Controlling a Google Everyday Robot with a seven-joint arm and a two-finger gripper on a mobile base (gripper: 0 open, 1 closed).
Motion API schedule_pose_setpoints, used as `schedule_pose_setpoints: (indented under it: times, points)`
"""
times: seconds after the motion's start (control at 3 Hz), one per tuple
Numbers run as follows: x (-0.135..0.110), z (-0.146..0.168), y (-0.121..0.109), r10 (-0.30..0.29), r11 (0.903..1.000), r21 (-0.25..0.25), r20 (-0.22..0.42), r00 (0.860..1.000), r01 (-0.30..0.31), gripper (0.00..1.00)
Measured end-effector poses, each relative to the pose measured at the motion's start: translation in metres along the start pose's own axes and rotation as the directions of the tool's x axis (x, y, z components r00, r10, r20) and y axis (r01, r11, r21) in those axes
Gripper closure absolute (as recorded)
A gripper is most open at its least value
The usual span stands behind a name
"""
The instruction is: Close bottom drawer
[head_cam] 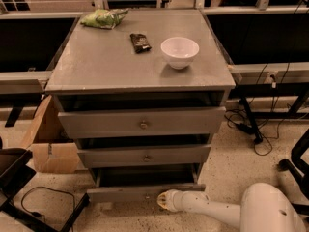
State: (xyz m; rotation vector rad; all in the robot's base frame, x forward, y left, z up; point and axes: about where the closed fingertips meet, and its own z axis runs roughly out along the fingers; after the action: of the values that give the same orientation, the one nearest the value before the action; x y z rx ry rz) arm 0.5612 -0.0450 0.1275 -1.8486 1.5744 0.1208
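The grey cabinet (140, 76) has three drawers. The bottom drawer (125, 193) is the lowest, with the slimmest front panel, and stands pulled out a little, its dark inside showing above the panel. My gripper (163, 200) is at the end of the white arm (212, 210) that reaches in from the lower right. It is low at the floor, right against the middle of the bottom drawer's front panel, just to the right of the knob. The middle drawer (145, 155) and the top drawer (142, 123) stand slightly out too, each with a small brass knob.
On the cabinet top are a white bowl (179, 51), a dark packet (140, 42) and a green bag (104, 18). A cardboard box (48, 139) stands at the left on the floor. Black chair parts (19, 178) and cables (256, 129) lie at either side.
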Motion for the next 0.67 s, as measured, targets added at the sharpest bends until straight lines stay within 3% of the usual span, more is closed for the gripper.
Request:
schedule_pose_setpoints:
  times: [0.67]
  points:
    - [0.0,0.0,0.0,0.0,1.0,0.0,0.0,1.0,0.0,0.5]
